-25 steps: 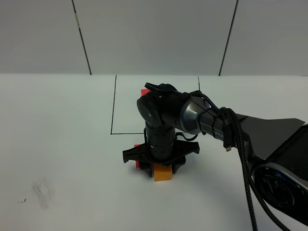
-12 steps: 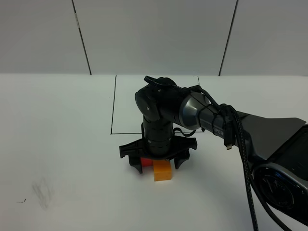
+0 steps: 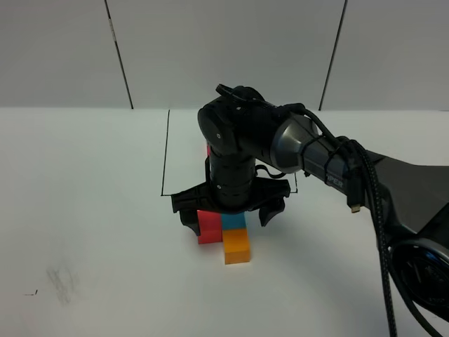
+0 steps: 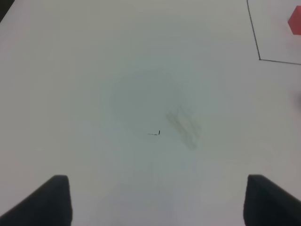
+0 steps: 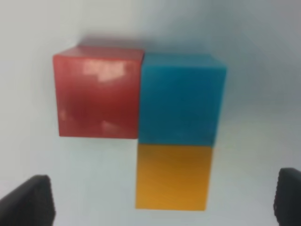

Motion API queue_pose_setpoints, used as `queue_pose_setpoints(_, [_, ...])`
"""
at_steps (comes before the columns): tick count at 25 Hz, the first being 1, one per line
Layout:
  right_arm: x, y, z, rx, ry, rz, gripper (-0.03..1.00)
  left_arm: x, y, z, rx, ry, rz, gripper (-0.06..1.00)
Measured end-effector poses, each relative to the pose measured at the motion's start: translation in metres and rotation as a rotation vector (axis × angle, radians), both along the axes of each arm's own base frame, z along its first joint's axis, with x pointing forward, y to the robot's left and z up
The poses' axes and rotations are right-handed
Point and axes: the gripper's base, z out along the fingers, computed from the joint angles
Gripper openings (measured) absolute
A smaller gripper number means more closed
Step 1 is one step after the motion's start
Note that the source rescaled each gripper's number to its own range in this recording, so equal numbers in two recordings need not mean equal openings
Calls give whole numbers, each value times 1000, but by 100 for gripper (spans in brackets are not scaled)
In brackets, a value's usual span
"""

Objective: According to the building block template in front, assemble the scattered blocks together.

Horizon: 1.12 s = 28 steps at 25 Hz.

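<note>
The scattered blocks lie pushed together in an L on the white table: red cube [image 3: 208, 226] left of the blue cube [image 3: 233, 220], orange cube [image 3: 237, 246] in front of the blue one. My right gripper [image 3: 229, 213] hangs open just above them, its fingers spread either side and touching nothing. In the right wrist view the red [image 5: 98, 92], blue [image 5: 181, 99] and orange [image 5: 173, 176] cubes sit face to face between the open right gripper [image 5: 159, 200]. The template's black outline [image 3: 165, 151] lies behind, its cubes mostly hidden by the arm; a red corner [image 3: 208, 149] shows. My left gripper [image 4: 162, 200] is open over bare table.
A grey scuff mark [image 3: 62, 281] marks the table at the front left, also under the left gripper as a smudge [image 4: 181, 125]. The right arm and its cable [image 3: 372, 210] stretch in from the right. The outline's corner [image 4: 259, 58] and a red cube [image 4: 295, 21] show in the left wrist view.
The right gripper has opened, let go of the orange cube and risen a little. The blue cube, hidden before, now shows between red and orange. The left gripper stayed still.
</note>
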Motion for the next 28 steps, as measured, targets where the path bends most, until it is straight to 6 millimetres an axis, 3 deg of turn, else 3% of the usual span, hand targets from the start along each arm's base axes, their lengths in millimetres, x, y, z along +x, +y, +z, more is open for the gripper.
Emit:
queue_pose_setpoints(11, [4, -22, 64, -32, -209, 73, 89, 0, 0, 0, 0, 0, 0, 94])
queue_pose_setpoints(21, [41, -84, 94, -76, -276, 95, 87, 0, 0, 0, 0, 0, 0, 94])
queue_pose_setpoints(28, [55, -130, 124, -95, -332, 120, 86, 0, 0, 0, 0, 0, 0, 94])
